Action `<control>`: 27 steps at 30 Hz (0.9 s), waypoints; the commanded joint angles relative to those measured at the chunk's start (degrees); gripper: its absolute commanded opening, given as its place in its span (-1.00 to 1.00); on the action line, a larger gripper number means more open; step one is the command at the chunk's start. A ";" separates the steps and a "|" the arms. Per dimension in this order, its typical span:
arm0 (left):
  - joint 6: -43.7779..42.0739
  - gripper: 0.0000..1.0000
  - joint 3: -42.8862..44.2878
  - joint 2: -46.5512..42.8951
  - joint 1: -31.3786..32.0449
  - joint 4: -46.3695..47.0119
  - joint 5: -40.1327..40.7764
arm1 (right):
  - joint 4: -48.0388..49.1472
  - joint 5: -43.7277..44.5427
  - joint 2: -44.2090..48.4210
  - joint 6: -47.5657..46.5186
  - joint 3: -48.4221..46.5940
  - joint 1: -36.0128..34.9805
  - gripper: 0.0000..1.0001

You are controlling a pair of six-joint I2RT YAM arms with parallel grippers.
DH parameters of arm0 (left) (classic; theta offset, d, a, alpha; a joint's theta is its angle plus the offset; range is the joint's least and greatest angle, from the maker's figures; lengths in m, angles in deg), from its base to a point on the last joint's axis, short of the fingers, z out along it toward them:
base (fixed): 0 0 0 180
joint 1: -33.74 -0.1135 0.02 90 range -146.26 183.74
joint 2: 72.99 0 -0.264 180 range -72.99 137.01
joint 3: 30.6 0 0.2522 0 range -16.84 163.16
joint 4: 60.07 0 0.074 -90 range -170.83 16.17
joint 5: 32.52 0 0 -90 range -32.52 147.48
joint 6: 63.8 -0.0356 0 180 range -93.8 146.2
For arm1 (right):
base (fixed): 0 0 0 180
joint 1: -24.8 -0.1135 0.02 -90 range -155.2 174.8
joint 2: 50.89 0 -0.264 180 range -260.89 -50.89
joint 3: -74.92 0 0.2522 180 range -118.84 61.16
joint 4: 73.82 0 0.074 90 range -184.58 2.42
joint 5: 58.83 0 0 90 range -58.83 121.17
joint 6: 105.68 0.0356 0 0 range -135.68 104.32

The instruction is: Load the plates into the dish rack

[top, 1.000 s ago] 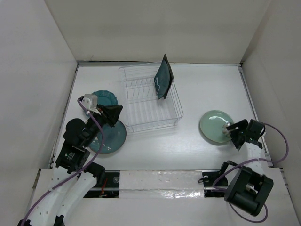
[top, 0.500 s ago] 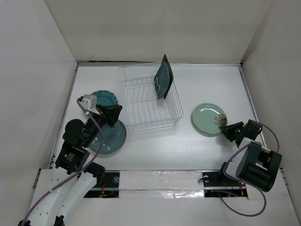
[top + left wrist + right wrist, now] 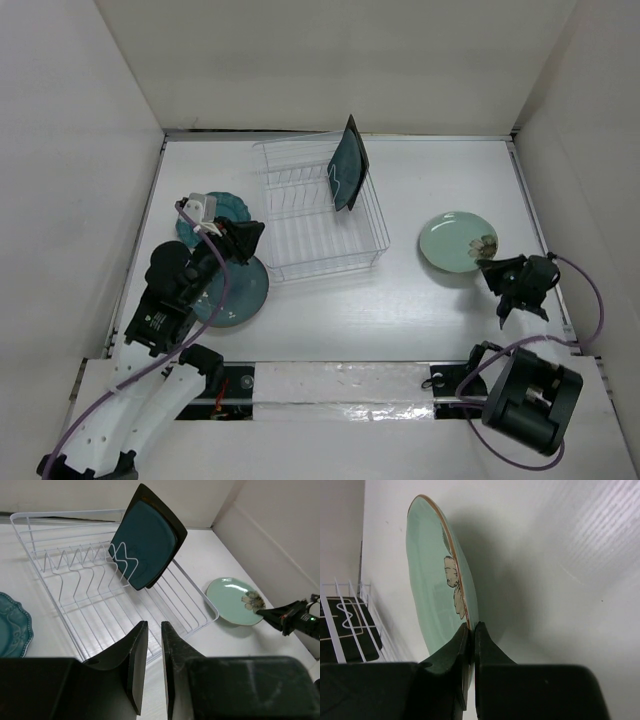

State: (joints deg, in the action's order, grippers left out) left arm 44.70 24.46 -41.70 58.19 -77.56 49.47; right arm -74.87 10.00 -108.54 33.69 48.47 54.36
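Observation:
My right gripper [image 3: 491, 266] [image 3: 471, 626] is shut on the near rim of the round pale green plate [image 3: 456, 241] [image 3: 430, 565] with the floral mark. That plate is tilted off the table, right of the dish rack [image 3: 330, 262] [image 3: 100, 600]. A square dark teal plate [image 3: 348, 166] [image 3: 145, 545] with a black edge behind it stands upright in the rack's far slots. My left gripper [image 3: 250, 232] [image 3: 154, 624] hovers at the rack's near-left corner. Its fingers are a narrow gap apart with nothing between them. Below it lies the round grey-teal plate [image 3: 240, 292], partly hidden by the arm. The small scalloped teal plate [image 3: 228, 207] [image 3: 10, 630] lies beside the rack.
White walls [image 3: 90, 150] enclose the table on the left, back and right. The right wall stands close to the right arm [image 3: 540, 275]. Bare white table [image 3: 400, 320] stretches between the rack and the near edge.
The right gripper has shut on the green plate's rim, and the plate has shifted and tilted up. The left arm has crept slightly forward, its jaws unchanged.

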 commanded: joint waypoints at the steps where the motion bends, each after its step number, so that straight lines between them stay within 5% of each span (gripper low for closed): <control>1: -0.31 -0.70 2.21 1.67 0.43 2.14 0.54 | 0.93 5.50 9.54 -1.09 -6.98 -4.06 -1.00; 14: -0.57 -0.71 2.64 4.48 -0.28 1.97 1.16 | -6.03 12.82 13.36 -6.11 -34.75 -19.61 -1.00; 18: -0.31 -0.71 2.47 4.57 -1.85 2.32 0.02 | -11.19 17.81 5.29 -12.96 -49.24 -34.51 -1.00; 21: -0.13 -0.72 2.47 4.48 -1.86 2.32 -0.52 | -16.20 29.64 -5.76 -21.21 -60.94 -46.90 -1.00; 27: -0.22 -0.72 2.47 3.43 -1.86 1.88 0.80 | -22.28 46.72 -21.43 -30.54 -82.21 -61.19 -1.00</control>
State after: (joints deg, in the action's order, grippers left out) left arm 44.70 24.46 -37.35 56.51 -77.73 50.06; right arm -99.78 43.88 -126.31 9.25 -24.27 -3.54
